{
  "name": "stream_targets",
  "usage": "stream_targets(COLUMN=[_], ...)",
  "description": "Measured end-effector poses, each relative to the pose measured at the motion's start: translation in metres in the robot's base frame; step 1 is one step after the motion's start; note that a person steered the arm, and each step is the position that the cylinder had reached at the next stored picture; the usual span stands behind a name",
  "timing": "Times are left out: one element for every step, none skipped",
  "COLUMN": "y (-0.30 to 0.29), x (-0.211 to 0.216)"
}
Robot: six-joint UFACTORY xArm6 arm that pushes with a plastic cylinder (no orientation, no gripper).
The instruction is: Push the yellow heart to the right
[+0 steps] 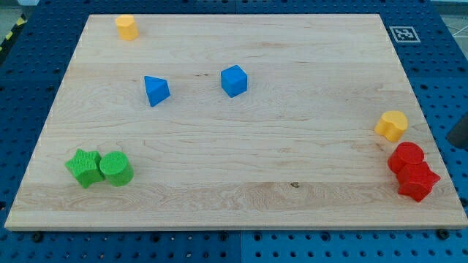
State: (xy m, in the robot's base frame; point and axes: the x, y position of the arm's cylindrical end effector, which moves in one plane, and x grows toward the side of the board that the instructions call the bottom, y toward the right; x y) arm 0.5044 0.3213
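The yellow heart (392, 126) lies near the right edge of the wooden board (241, 146), just above the red blocks. A dark shape (460, 131) is cut off by the view's right edge, off the board and to the right of the heart. I cannot tell whether it is my rod. My tip does not show clearly.
A red cylinder (406, 156) and a red star (418, 181) touch at the lower right. A green star (84, 167) and a green cylinder (115, 169) touch at the lower left. A blue triangle (156, 90), a blue cube (234, 80) and a second yellow block (127, 27) lie toward the top.
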Motion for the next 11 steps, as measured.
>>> stream_targets(y=[-0.025,-0.045,-0.065,-0.078,-0.090,-0.097,-0.096,-0.094,-0.096,-0.114,-0.149], x=[0.000,0.000,-0.008,-0.031,-0.066,-0.073,-0.043,-0.020,-0.010,-0.009,-0.008])
